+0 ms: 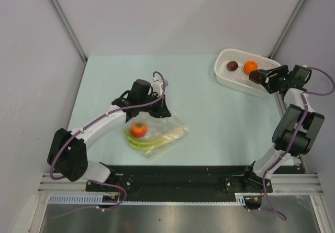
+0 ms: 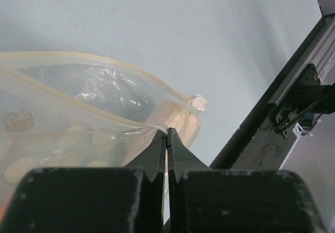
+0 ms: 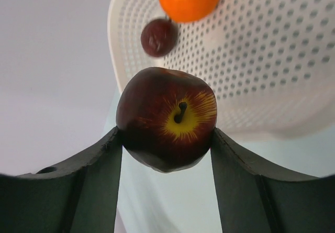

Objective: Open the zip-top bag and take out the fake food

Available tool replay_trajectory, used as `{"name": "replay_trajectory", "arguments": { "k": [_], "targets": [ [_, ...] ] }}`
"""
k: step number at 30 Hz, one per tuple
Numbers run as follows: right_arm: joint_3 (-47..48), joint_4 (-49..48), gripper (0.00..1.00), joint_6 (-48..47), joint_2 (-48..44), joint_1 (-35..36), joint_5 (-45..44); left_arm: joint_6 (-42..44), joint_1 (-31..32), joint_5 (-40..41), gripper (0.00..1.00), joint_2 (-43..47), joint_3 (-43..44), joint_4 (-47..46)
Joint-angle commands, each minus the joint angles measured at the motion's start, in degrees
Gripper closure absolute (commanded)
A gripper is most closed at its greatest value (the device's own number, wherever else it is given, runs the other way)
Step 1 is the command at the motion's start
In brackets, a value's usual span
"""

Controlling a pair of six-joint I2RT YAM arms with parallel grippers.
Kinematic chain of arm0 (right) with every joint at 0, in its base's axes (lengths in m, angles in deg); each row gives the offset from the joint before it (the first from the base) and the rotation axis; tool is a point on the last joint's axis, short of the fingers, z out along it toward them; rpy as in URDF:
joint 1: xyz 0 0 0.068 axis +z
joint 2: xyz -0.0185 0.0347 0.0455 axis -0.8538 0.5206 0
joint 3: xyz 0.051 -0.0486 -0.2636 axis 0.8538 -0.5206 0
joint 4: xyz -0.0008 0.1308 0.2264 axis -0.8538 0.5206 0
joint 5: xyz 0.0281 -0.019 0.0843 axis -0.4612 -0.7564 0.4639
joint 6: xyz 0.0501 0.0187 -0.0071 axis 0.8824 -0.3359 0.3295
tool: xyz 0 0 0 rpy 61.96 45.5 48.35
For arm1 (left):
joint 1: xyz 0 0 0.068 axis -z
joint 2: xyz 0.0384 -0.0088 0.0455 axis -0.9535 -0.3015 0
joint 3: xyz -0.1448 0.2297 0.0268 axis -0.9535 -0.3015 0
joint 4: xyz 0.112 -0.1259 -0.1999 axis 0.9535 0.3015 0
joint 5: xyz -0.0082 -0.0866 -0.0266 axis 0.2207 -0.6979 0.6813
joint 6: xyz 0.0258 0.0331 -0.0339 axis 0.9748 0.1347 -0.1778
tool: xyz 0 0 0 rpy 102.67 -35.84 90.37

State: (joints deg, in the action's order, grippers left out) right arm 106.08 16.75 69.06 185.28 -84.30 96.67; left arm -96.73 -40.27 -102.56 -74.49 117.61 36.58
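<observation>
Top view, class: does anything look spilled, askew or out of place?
Nothing is spilled. The white basket sits at an angle on the table, far right corner. The zip-top bag lies crumpled, its edge pinched by the left gripper; the right gripper holds a dark red apple.

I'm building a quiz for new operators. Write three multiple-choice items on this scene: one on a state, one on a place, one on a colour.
1. The left gripper is: A wide open; B shut on the zip-top bag at its edge; C shut on nothing.
2. The orange ball lies: A in the bag; B in the left gripper; C in the white basket.
3. The fruit in the right gripper is: A green; B dark red; C white.
Answers: 1 B, its closed jaws pinch the bag's rim. 2 C, it sits there beside a dark lump. 3 B, the wrist view shows dark red skin.
</observation>
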Motion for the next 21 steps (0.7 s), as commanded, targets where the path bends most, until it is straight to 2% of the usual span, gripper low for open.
{"name": "replay_trajectory", "arguments": {
  "k": [1,6,14,18,21],
  "targets": [
    [7.66,-1.48,0.95,-1.88,4.04,-0.78,-7.5,2.52,-2.39,-3.01,1.0,-2.99,4.7,-0.31],
    [15.3,0.18,0.92,-1.97,10.54,-0.78,-12.24,3.75,-4.32,-4.77,1.0,-6.34,8.31,0.03],
    [38.75,11.69,0.91,-5.4,26.36,1.76,-20.32,4.54,-5.29,-5.64,1.0,-13.28,15.42,1.09],
    [46.15,17.76,0.91,-7.23,31.2,3.34,-25.25,4.1,-5.9,-6.0,1.0,-16.88,18.33,1.53],
    [47.22,20.66,0.91,-8.99,32.87,4.31,-28.15,3.75,-6.34,-6.17,1.0,-18.47,19.74,1.71]
  ]
}}
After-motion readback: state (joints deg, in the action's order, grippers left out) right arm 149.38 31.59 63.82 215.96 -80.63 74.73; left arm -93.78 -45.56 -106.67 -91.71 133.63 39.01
